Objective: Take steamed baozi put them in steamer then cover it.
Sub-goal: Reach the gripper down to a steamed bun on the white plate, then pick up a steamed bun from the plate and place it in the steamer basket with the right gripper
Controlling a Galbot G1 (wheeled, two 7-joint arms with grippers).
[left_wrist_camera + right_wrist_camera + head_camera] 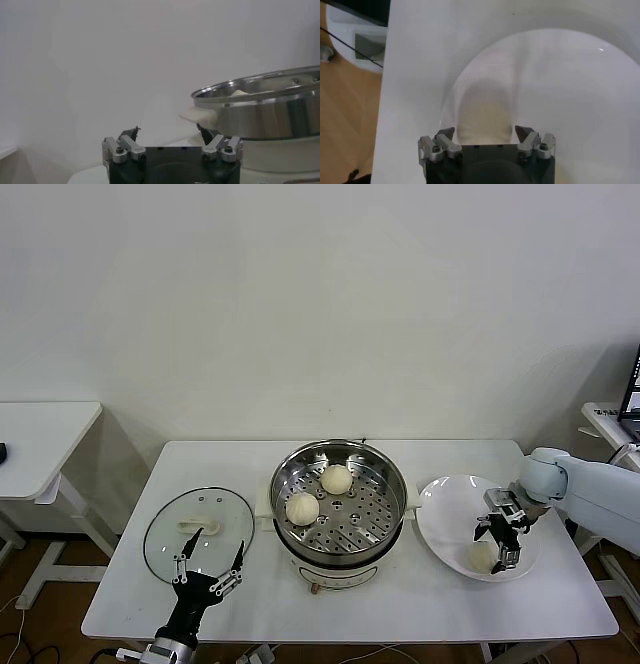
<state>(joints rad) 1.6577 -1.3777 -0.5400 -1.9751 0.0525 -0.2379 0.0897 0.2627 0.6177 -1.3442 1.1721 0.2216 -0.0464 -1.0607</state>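
The steamer [339,504] stood mid-table with two baozi [336,479] on its tray. At its 3 o'clock a plate [445,519] held a third bun [483,555], which the right gripper [503,542] straddled, jaws apart around it. At 9 o'clock lay the lid [198,529], the left gripper [210,566] spread wide over its near edge.

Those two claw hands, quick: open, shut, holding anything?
Left gripper: open, empty, near the glass lid.
Right gripper: open, straddling a round cream-white bun, no grip yet.
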